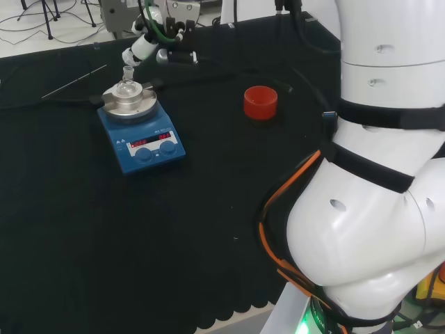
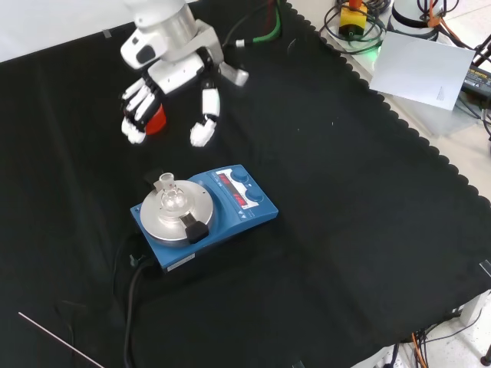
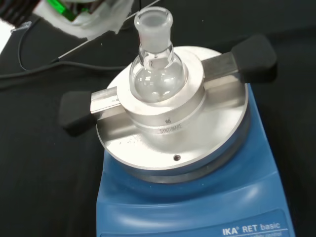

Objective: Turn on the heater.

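A small round glass flask sits up close in the wrist view, on a shiny silver plate with two black handles. The plate is on top of the blue heater. The heater stands on the black bench, and two blue knobs and red lights are on its front. In the front view the hand hangs in the air above the heater, not touching it. Its fingers hang down spread and relaxed, holding nothing. A red ring stands on the bench, well apart from the heater. A black cord runs away from the heater.
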Tool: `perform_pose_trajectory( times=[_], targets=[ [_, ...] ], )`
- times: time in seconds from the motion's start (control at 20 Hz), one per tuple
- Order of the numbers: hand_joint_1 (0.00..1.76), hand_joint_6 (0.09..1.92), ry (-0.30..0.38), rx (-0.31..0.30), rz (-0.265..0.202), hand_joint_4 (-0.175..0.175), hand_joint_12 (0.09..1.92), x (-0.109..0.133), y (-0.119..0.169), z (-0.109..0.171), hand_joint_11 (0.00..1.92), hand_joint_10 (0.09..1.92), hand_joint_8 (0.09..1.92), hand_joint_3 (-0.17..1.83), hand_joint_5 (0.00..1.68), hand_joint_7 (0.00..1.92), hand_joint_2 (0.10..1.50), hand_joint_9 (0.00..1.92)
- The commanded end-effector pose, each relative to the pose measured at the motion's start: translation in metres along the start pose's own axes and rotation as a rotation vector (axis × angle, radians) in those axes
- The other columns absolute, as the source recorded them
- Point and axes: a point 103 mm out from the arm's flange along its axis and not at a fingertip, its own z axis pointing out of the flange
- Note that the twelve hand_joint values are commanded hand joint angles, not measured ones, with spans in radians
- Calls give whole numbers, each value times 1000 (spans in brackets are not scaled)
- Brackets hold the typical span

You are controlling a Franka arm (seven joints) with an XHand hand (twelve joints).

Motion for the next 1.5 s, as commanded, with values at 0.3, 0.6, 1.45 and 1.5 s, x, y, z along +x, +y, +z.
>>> perform_pose_trajectory(
  times=[0.3, 0.6, 1.45, 1.5],
  targets=[
    [804, 129, -62, -26, 8, -44, 1373, -7, -62, -25, 112, 736, 698, 537, 378, 271, 629, 471],
    [910, 87, -145, -19, -7, -47, 1332, -3, -103, -28, 355, 638, 679, 628, 410, 481, 638, 718],
    [1045, 87, -323, 63, -17, -62, 1221, 4, -192, 4, 698, 593, 760, 762, 431, 960, 639, 1115],
    [1047, 87, -328, 68, -17, -62, 1219, 4, -194, 6, 704, 594, 764, 763, 431, 966, 639, 1120]
  ],
)
